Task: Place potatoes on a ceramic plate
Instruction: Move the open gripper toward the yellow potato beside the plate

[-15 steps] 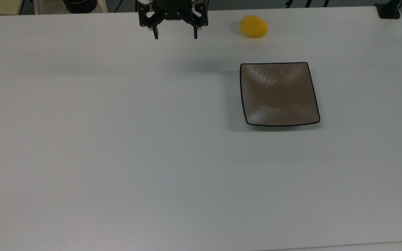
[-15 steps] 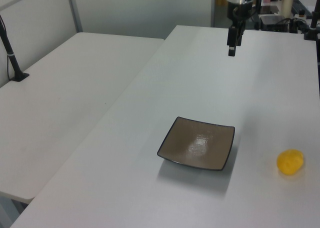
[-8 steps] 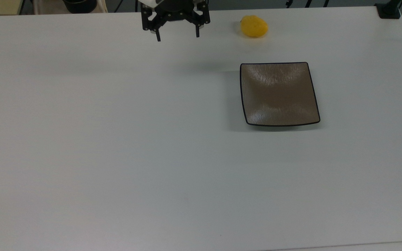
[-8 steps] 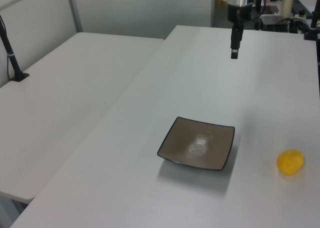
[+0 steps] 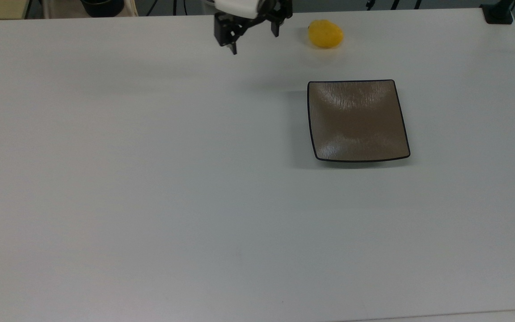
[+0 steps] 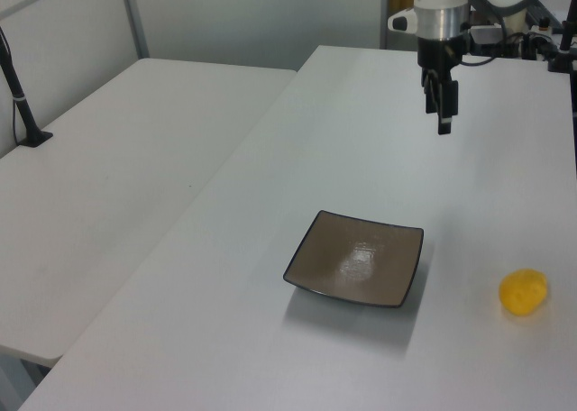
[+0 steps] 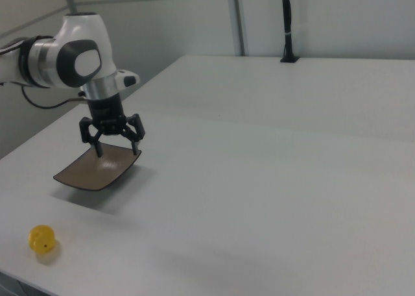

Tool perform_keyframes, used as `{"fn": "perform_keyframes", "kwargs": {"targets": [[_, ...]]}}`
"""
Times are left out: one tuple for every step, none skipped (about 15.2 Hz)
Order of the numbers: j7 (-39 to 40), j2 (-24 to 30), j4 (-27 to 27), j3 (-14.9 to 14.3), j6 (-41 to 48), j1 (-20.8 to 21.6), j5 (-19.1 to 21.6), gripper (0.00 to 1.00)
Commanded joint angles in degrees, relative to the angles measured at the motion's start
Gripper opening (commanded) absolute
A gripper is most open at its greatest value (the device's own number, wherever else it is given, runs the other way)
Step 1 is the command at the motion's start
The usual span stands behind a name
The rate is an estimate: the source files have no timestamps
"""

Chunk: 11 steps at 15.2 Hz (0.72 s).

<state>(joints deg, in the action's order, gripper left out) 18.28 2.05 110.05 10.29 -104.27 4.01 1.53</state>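
While spread and empty, fingers (image 5: 254,41) in the air away from the potato (image 5: 325,34), at the top view's left.

Yellow potato (image 5: 325,33) on table – apart from empty square plate (image 5: 357,120).

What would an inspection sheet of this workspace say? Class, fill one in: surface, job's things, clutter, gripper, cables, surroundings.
Surface: white table, bare apart from the job's things.
Job's things: potato lies on the table, apart from the ceramic plate; nothing lies on the plate.
Clutter: nothing seen.
Gripper: gripper open, holding nothing, in the air, to the top view's left of the potato.
Cables: dark cable on a post at the far table edge.
Surroundings: second white table alongside; grey wall panels.
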Motion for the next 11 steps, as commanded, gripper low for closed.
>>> {"fn": "perform_keyframes", "kwargs": {"targets": [[6.2, 3.2, 4.9, 3.0, 0.4, 0.1, -0.4, 1.0], [9.1, 4.3, 6.6, 5.0, 0.4, 0.1, -0.1, 1.0], [9.9, 5.3, 8.2, 6.2, 0.3, 0.1, 0.0, 1.0], [10.1, 6.9, 10.3, 8.3, 0.4, 0.1, 0.1, 1.0], [10.3, 8.0, 12.1, 9.8, 0.2, 0.0, 0.1, 1.0], [10.4, 8.8, 13.8, 11.1, -0.3, 0.0, 0.1, 1.0], [10.8, 9.3, 14.9, 12.3, -1.3, 0.0, 0.2, 1.0], [11.1, 9.7, 16.1, 13.2, -2.3, 0.0, 0.4, 1.0], [11.2, 9.8, 16.9, 14.0, -2.8, 0.0, 0.6, 1.0], [11.7, 9.8, 17.6, 15.5, -3.1, 0.0, 0.8, 1.0], [12.8, 9.8, 18.5, 16.3, -3.4, 0.1, 1.4, 1.0]]}}
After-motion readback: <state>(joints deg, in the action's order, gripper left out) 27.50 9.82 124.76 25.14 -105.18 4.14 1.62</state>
